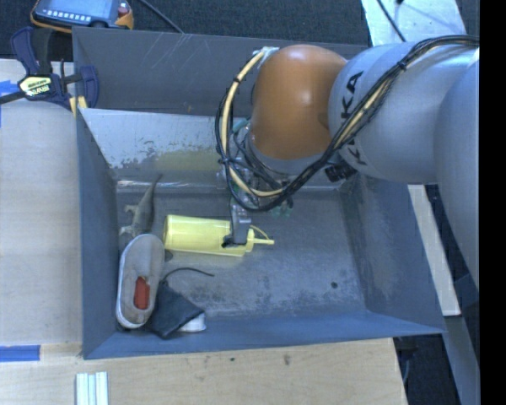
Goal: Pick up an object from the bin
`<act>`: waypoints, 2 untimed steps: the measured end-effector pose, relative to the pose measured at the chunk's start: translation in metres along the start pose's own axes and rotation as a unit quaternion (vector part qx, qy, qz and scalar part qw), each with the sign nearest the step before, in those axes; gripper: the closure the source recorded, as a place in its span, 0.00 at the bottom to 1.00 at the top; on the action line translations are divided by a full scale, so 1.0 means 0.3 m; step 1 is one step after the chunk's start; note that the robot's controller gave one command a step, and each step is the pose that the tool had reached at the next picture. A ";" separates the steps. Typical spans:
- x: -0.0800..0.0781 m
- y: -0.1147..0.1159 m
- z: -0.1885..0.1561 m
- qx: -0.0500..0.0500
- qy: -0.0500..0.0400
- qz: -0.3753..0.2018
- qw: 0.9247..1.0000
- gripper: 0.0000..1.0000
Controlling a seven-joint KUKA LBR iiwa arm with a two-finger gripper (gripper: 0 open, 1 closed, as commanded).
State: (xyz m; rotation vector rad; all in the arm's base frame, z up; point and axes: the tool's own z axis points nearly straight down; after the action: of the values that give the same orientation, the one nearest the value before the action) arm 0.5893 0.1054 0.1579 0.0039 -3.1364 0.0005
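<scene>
Orange wrist cover (291, 99) on the arm was closest to the lens, with cables (229, 133) looped round it. Right below, the pincer (236, 236) was down on the yellow squeeze bottle (194, 234), at its neck end. That bottle lay on its side mid-floor of the grey bin (97, 226), nozzle pointing right. Honestly couldn't tell how wide the pincer was or whether it had a grip. Left of the bottle sat a greyish lizard toy (139, 213), a white oval thing (139, 281) with a red bit, and a black lump (175, 312) by the front wall.
</scene>
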 end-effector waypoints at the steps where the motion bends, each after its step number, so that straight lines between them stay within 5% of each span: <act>1: -0.006 -0.002 -0.017 0.000 -0.004 0.001 1.000 0.00; 2: 0.020 -0.005 0.207 -0.001 -0.005 0.048 0.999 0.00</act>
State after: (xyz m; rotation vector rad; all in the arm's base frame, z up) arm 0.5830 0.1038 0.0957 -0.1458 -3.1420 -0.0027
